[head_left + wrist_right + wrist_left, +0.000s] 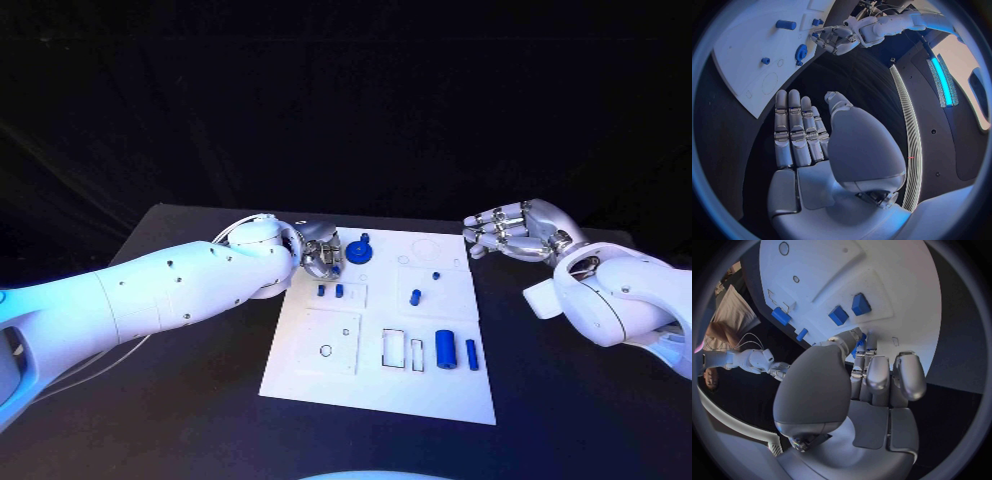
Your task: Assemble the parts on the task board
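Spreading across the lower half of the head view, the black worktop (159,400) carries the white task board (378,385), which is laid in the middle of the frame, presumably so that both arms can reach it equally.

One left robot hand (320,256) is seen at the upper left corner of the board, its fingers bent down over the board's edge next to a blue gear-like part (359,252); whether a part is pinched between the fingertips cannot be told, since the left wrist view shows the fingers (879,372) pressed toward something blue that is mostly hidden. It is judged to be working at a seating there.

One right robot hand (516,233) is held off the board near the upper right of the frame, above the worktop, with nothing in it and the fingers loosely apart, as the right wrist view (807,135) confirms; it is probably parked clear to leave the left arm room.

Of the small blue parts, about seven can be counted in the head view: the gear-like part, two short pieces (330,290) below it, one peg (415,297) at the centre, one small dot (436,274) above that, and two upright cylinders (447,349) at the lower right. They appear sorted by recess outline. Assembly is judged to be at an early stage.
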### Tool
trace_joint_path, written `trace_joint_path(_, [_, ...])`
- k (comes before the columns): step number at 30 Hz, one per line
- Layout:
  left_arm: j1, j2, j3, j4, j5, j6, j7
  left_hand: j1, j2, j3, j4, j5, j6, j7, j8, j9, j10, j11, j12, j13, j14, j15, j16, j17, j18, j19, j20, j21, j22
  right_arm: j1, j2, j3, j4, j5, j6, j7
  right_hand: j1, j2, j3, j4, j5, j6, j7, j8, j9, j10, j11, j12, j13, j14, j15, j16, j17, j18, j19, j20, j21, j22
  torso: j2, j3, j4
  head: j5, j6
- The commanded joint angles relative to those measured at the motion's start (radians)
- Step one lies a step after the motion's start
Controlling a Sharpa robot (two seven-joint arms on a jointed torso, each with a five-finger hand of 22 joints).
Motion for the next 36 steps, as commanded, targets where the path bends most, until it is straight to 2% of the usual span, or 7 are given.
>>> trace_joint_path(1, [-0.003,0.001,-0.002,-0.009,-0.006,0.041,-0.013,-0.003,-0.006,-0.006,-0.001,0.0,-0.009,0.005,-0.007,-0.002,-0.003,0.005,-0.007,0.002,-0.002,0.0,0.005,-0.001,-0.014,-0.001,0.002,0.0,-0.001,-0.001,0.0,0.0,0.002,-0.006,0.014,0.004,-0.005,0.004,0.008,0.0,0.005,-0.006,-0.002,0.005,0.001,-0.009,0.001,0.005,-0.001,-0.001,-0.001,-0.004,-0.001,0.012,0.0,0.003,-0.004,-0.001,0.0,0.0003,-0.0001,0.0,0.001])
trace_joint_path(9, [-0.003,0.002,-0.002,-0.007,-0.007,0.053,-0.012,0.001,-0.008,-0.01,-0.006,0.0,-0.018,0.008,-0.017,-0.006,-0.003,0.007,-0.012,0.004,-0.002,0.002,0.006,-0.002,-0.014,-0.001,0.004,0.0,-0.001,-0.001,-0.001,0.0,0.002,-0.007,0.014,0.004,-0.005,0.003,0.01,-0.001,0.006,-0.006,-0.002,0.005,0.001,-0.009,0.001,0.005,-0.002,-0.001,-0.001,-0.005,-0.002,0.012,0.001,0.003,-0.005,-0.002,0.0,-0.0007,0.0006,-0.001,-0.001])
trace_joint_path(20, [-0.003,0.001,-0.002,-0.009,-0.007,0.061,-0.025,0.0,-0.016,-0.019,-0.006,0.001,-0.084,0.026,-0.069,-0.027,0.0,0.019,-0.029,0.013,-0.005,0.011,0.006,-0.011,-0.014,-0.005,0.011,-0.002,-0.002,-0.001,-0.002,0.0,0.001,-0.009,0.014,0.002,-0.005,0.003,0.011,-0.002,0.006,-0.007,-0.002,0.005,0.001,-0.01,0.001,0.005,-0.002,-0.001,-0.001,-0.005,-0.002,0.012,0.001,0.003,-0.006,-0.003,0.0,-0.0002,0.0004,-0.001,0.0])
trace_joint_path(30, [-0.003,-0.005,-0.002,-0.015,-0.007,0.051,-0.03,0.004,-0.014,-0.018,-0.007,0.002,-0.096,0.034,-0.08,-0.033,0.001,0.023,-0.033,0.015,-0.006,0.014,0.008,-0.011,-0.013,-0.006,0.015,-0.003,-0.003,-0.001,-0.002,0.0,-0.003,-0.034,0.028,-0.013,0.004,0.0,0.018,-0.012,0.003,-0.007,-0.002,0.007,0.001,-0.014,0.001,0.005,-0.005,-0.001,-0.002,-0.007,-0.004,0.012,0.004,0.002,-0.007,-0.007,0.0,-0.0006,0.0002,-0.003,0.002])
trace_joint_path(33, [-0.003,-0.011,-0.001,-0.014,-0.007,0.026,-0.023,0.006,-0.013,-0.018,-0.008,0.002,-0.099,0.035,-0.084,-0.034,0.003,0.024,-0.033,0.017,-0.004,0.015,0.012,-0.007,-0.013,-0.005,0.016,-0.002,-0.002,-0.001,0.0,0.0,-0.009,-0.099,0.053,-0.033,0.035,-0.001,0.045,-0.043,-0.047,0.001,-0.003,0.013,0.002,-0.022,0.0,-0.003,-0.015,0.025,-0.009,0.0,-0.003,0.013,0.026,-0.007,0.006,-0.004,0.0,-0.0011,0.0003,-0.005,0.003])
trace_joint_path(36, [-0.002,-0.021,-0.001,-0.01,0.001,-0.01,-0.012,0.006,-0.013,-0.017,-0.008,0.002,-0.103,0.033,-0.087,-0.036,0.005,0.023,-0.033,0.018,-0.004,0.015,0.013,-0.006,-0.013,-0.006,0.016,-0.003,-0.003,-0.001,0.006,0.0,-0.018,-0.194,0.081,-0.062,0.057,-0.002,0.066,-0.071,-0.115,0.019,-0.011,0.021,0.004,-0.015,-0.009,-0.01,-0.023,0.089,-0.028,0.029,0.009,0.014,0.075,-0.028,0.044,0.016,-0.001,-0.0011,0.0002,-0.01,0.006])
